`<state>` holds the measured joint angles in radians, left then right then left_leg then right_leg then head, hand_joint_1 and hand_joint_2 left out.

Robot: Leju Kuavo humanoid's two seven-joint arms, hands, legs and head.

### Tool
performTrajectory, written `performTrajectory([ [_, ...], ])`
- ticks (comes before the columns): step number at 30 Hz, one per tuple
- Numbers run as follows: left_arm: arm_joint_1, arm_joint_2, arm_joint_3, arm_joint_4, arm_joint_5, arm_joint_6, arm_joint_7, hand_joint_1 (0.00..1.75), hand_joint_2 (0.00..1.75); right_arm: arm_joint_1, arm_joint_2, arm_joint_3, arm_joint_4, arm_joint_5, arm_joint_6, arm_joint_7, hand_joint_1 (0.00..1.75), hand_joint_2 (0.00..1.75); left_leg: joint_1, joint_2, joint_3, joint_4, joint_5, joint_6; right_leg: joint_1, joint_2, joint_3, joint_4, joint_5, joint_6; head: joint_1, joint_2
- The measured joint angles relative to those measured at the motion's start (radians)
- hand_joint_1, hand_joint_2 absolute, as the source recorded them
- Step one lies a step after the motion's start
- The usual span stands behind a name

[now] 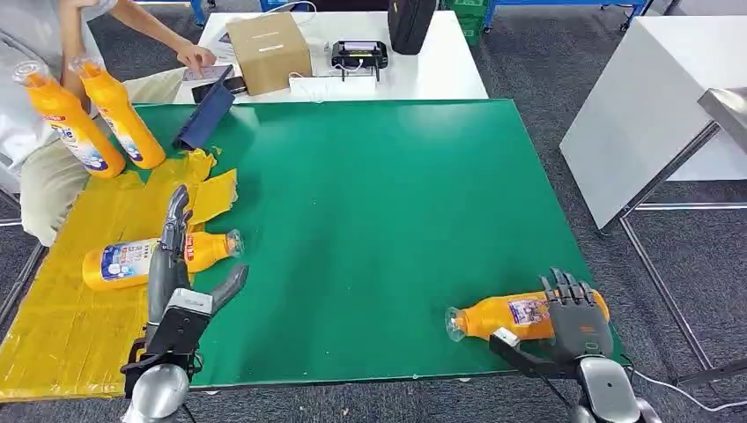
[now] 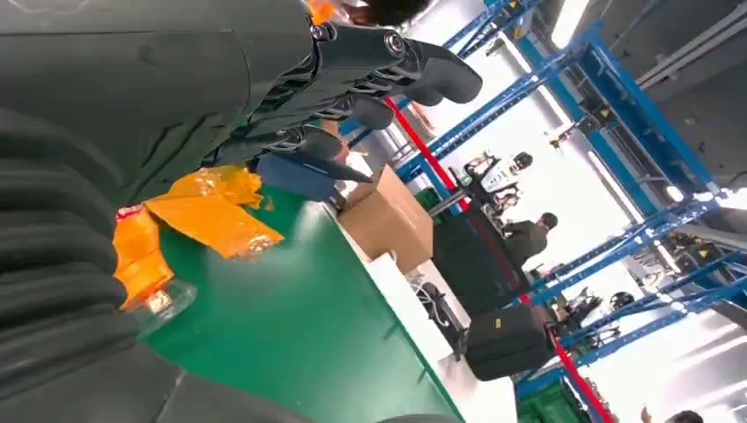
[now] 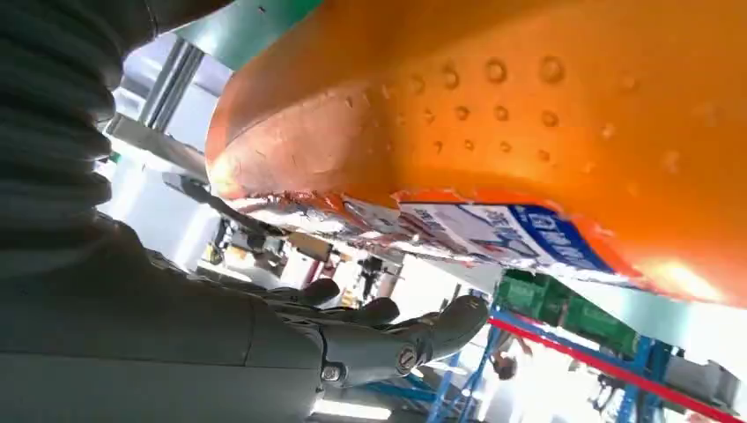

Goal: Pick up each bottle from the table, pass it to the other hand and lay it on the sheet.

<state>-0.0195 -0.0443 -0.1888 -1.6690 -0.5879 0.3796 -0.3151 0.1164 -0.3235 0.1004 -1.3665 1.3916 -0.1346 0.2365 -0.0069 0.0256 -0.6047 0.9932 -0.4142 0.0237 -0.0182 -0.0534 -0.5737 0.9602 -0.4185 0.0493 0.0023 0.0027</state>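
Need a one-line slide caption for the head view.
Right hand reaches an orange bottle lying on the green table; left hand open above a bottle on the yellow sheet.

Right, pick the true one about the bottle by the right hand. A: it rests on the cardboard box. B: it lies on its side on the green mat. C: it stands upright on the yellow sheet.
B: the bottle lies flat on the green mat, near the front edge, at the right hand.

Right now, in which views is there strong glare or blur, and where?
Head view: evenly lit, sharp; mild sheen on the yellow sheet. Left wrist view: blown-out white background behind the blue racks. Right wrist view: the orange bottle is very close and soft, with a bright highlight on its edge.
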Motion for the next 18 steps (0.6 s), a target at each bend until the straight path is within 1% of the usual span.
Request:
performTrajectory([
  [1, -0.002, 0.0, 0.0, 0.003, 0.002, 0.0, 0.0, 0.0, 1.75, -0.002, 0.003, -0.005, 0.007, 0.0, 0.001, -0.001, 0.1, 1.75, 0.0, 0.001, 0.0, 0.0, 0.0, 0.0, 0.0, 0.0, 0.0, 0.0, 0.0, 0.0, 0.0, 0.0],
  [2, -0.003, 0.0, -0.001, 0.006, 0.003, 0.0, 0.0, 0.0, 1.75, -0.004, 0.005, -0.011, 0.015, 0.0, 0.005, -0.005, 0.73, 1.75, 0.0, 0.002, 0.001, 0.0, 0.0, 0.0, 0.0, 0.001, 0.0, 0.0, 0.0, 0.0, 0.0, 0.0],
  [4, -0.004, 0.0, -0.001, 0.009, 0.011, -0.001, 0.0, 0.0, 1.75, -0.013, 0.008, -0.019, 0.036, 0.0, 0.019, -0.015, 0.73, 1.75, 0.0, 0.004, 0.003, 0.0, 0.0, 0.0, 0.0, 0.002, 0.001, -0.001, 0.0, -0.001, 0.0, 0.0],
  [9, -0.006, 0.0, -0.002, 0.018, 0.016, 0.0, 0.0, 0.0, 1.75, -0.02, 0.009, -0.034, 0.078, -0.016, 0.024, -0.044, 0.73, 1.75, 0.0, 0.004, 0.004, 0.0, 0.001, 0.001, 0.0, 0.003, 0.003, -0.002, 0.001, 0.0, 0.0, 0.0],
  [10, -0.007, 0.0, -0.002, 0.02, 0.016, 0.0, 0.0, 0.0, 1.75, -0.022, 0.01, -0.035, 0.083, -0.016, 0.024, -0.045, 1.47, 1.75, 0.0, 0.004, 0.004, 0.0, 0.001, 0.001, 0.0, 0.002, 0.003, -0.002, 0.001, -0.001, 0.0, 0.0],
  [11, -0.007, 0.0, -0.003, 0.023, 0.016, 0.0, 0.0, 0.0, 1.75, -0.026, 0.01, -0.036, 0.088, -0.016, 0.024, -0.046, 1.55, 1.75, 0.0, 0.004, 0.004, 0.0, 0.001, 0.001, 0.0, 0.003, 0.003, -0.002, 0.001, -0.001, 0.0, 0.0],
  [12, -0.007, 0.0, -0.003, 0.023, 0.016, 0.0, 0.0, 0.0, 1.75, -0.03, 0.01, -0.037, 0.092, -0.016, 0.024, -0.047, 1.57, 1.75, 0.0, 0.004, 0.004, 0.0, 0.001, 0.001, 0.0, 0.003, 0.004, -0.003, 0.002, -0.002, 0.0, 0.0],
  [14, -0.007, 0.0, -0.005, 0.023, 0.016, 0.0, 0.0, 0.0, 1.75, -0.033, 0.01, -0.037, 0.097, -0.016, 0.024, -0.047, 1.68, 1.75, 0.0, 0.004, 0.005, 0.0, 0.001, 0.002, 0.0, 0.003, 0.006, -0.003, 0.002, -0.001, 0.0, 0.0],
  [17, -0.006, 0.0, -0.006, 0.023, 0.023, 0.002, -0.001, 0.0, 1.75, -0.041, 0.01, -0.037, 0.102, -0.024, 0.024, -0.061, 1.66, 1.75, 0.0, 0.003, 0.005, 0.0, 0.001, 0.002, 0.0, 0.002, 0.007, -0.004, 0.002, 0.001, 0.0, 0.0],
  [18, -0.006, 0.0, -0.007, 0.023, 0.024, 0.003, -0.002, 0.0, 1.75, -0.044, 0.01, -0.037, 0.104, -0.032, 0.024, -0.071, 1.62, 1.75, 0.0, 0.003, 0.005, 0.0, 0.001, 0.002, 0.0, 0.002, 0.007, -0.004, 0.002, 0.001, 0.0, 0.0],
])
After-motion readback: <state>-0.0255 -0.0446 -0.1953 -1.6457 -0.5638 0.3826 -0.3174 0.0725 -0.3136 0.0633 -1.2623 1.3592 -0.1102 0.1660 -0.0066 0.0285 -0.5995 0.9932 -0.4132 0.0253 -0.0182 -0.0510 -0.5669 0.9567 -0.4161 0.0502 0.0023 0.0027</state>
